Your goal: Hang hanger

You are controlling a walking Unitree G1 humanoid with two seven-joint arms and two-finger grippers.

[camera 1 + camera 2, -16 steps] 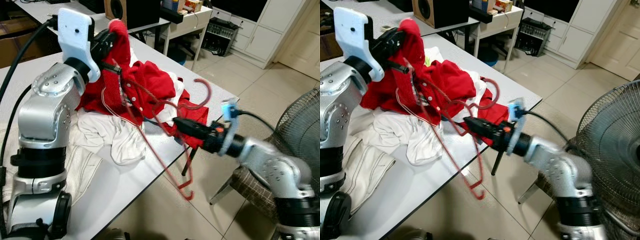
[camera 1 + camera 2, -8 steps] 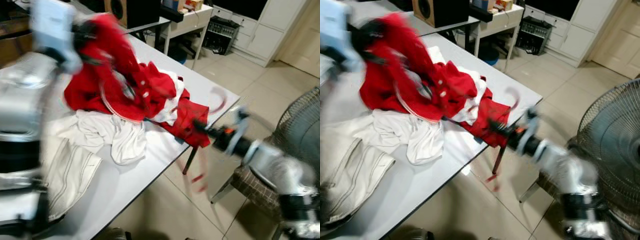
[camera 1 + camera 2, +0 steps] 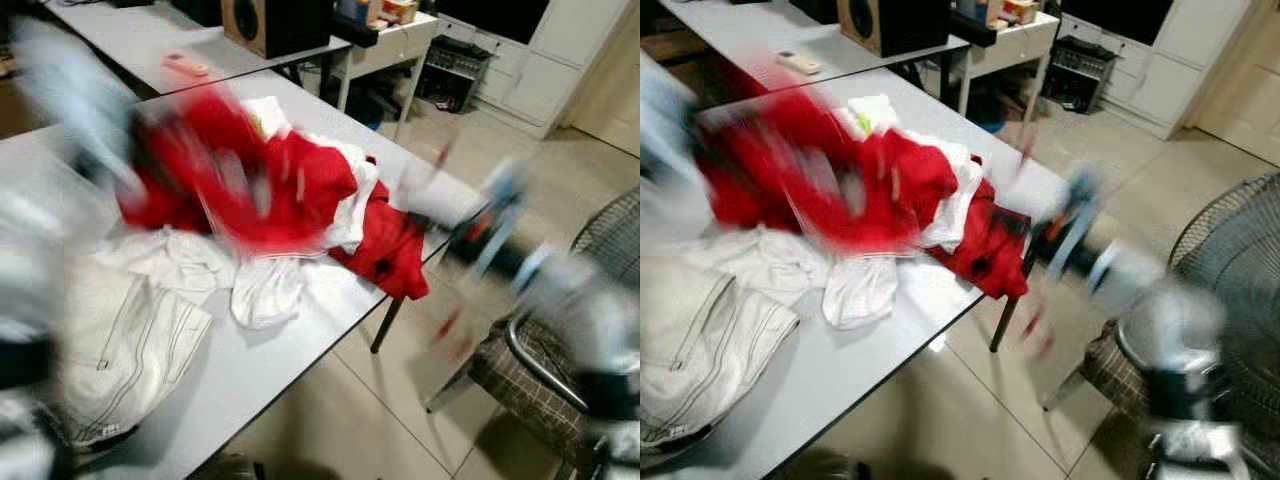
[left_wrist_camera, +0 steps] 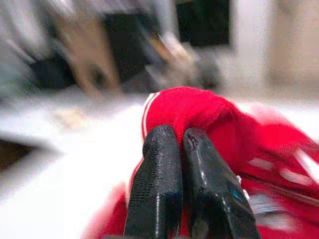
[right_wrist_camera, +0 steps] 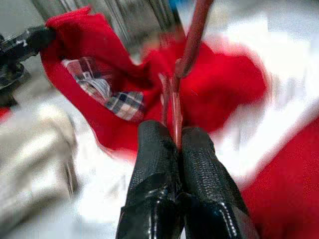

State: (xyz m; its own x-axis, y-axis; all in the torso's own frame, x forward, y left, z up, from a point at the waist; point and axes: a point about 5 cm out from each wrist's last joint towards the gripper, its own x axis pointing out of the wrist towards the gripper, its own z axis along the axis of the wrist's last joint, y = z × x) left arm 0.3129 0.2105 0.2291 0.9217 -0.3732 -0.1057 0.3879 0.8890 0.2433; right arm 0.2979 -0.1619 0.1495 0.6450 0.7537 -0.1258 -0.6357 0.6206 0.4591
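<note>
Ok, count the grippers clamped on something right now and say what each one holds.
2. The left gripper is shut on the red garment above the table. The right gripper is shut on the red hanger, off the table's edge.

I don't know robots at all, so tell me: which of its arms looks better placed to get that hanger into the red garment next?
Probably the right. The right gripper is shut on the red hanger, which points at the red garment. The left gripper is pinching that garment's edge, so it is busy holding it up.
</note>
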